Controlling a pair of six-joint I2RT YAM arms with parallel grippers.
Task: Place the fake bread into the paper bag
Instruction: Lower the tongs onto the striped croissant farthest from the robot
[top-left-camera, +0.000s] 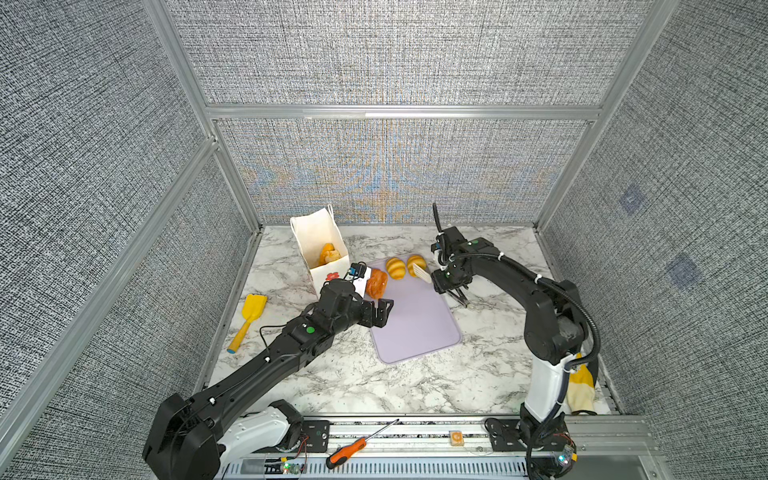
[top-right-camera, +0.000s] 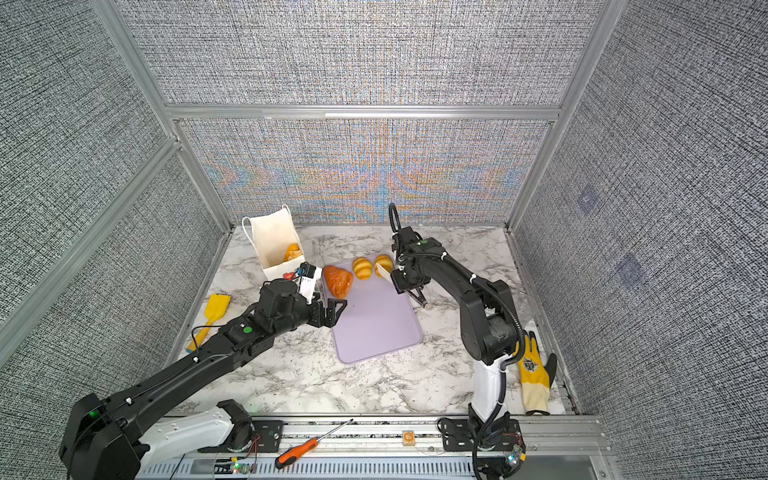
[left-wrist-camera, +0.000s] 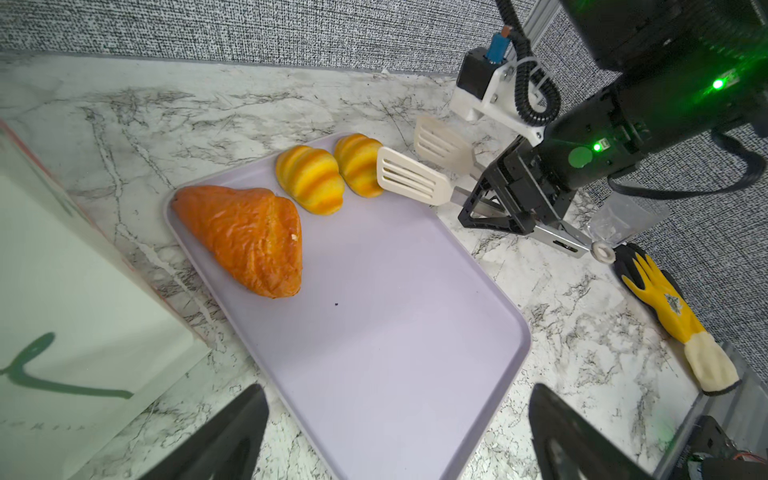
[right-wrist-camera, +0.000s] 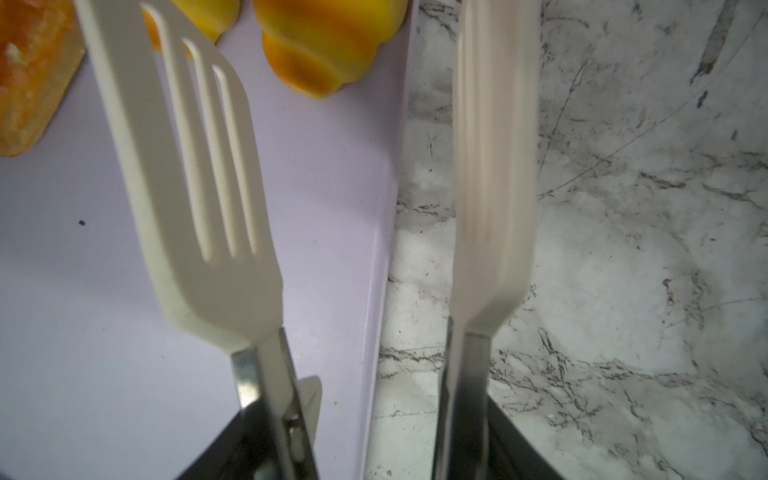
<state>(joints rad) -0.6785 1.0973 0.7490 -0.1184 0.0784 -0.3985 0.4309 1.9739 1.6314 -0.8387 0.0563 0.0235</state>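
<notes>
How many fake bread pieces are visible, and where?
4. On the purple tray: a reddish-brown croissant, a striped roll beside it, and a second striped roll near the tongs. One yellow piece shows inside the paper bag; more may be hidden beneath it.

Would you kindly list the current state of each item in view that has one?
Paper bag: upright, open, a pastry inside.
Reddish-brown croissant: lying on purple tray.
Striped rolls: side by side on tray.
Tongs: blades apart, empty.
Right gripper: part open, holding tongs.
Left gripper: open, empty.
Yellow spatula: lying flat, untouched.
</notes>
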